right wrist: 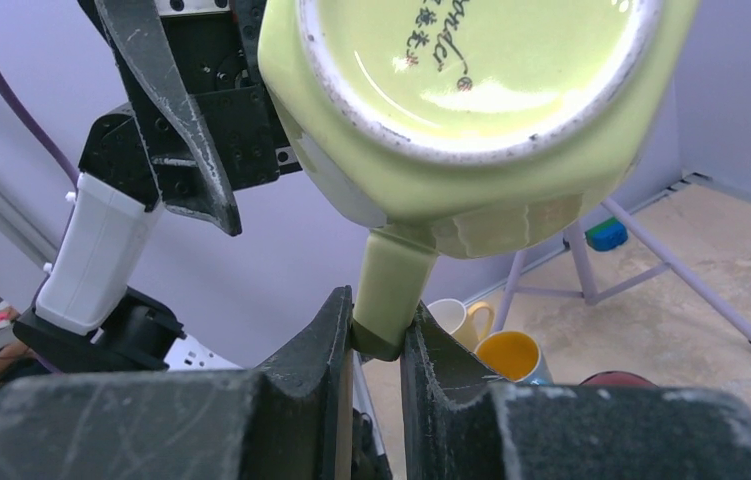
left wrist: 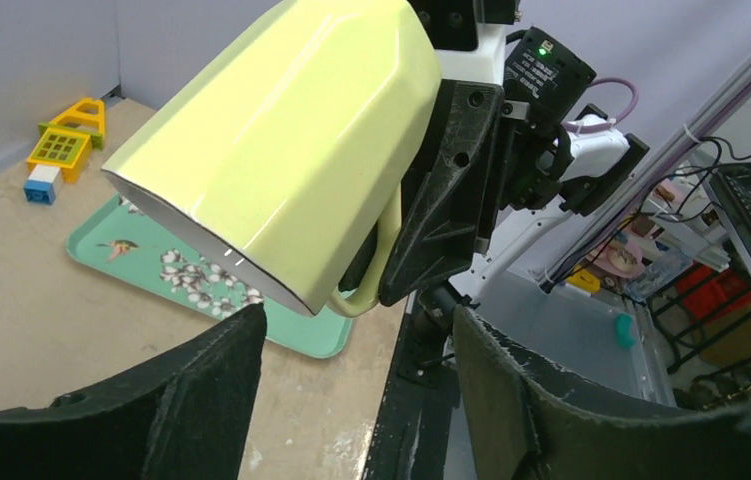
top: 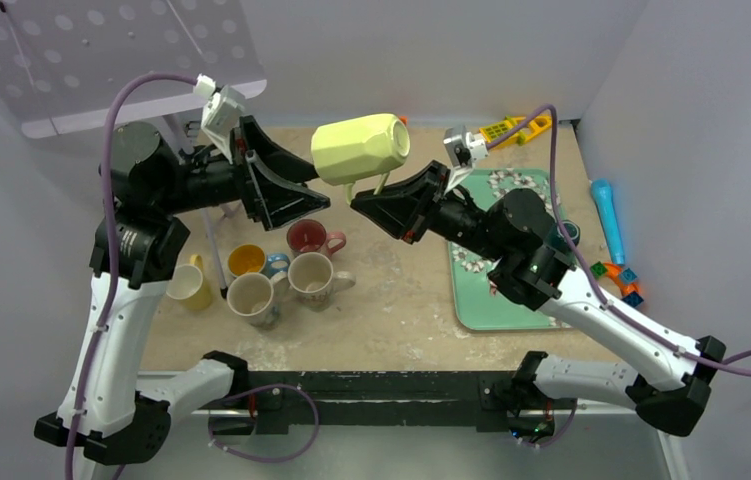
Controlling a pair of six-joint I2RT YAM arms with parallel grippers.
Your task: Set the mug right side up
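top external: right gripper pinches the handle of the pale green mug, held aloft on its side. left gripper, spread wide and empty, hovers at its nine o'clock. uprighting looks unfinished.

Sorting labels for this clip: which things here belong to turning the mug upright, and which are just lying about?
In the job: yellow-green mug, right gripper pinching its handle, open left gripper beside it.
Lying about: cluster of cups, green tray, yellow toy, blue tube, toy blocks.
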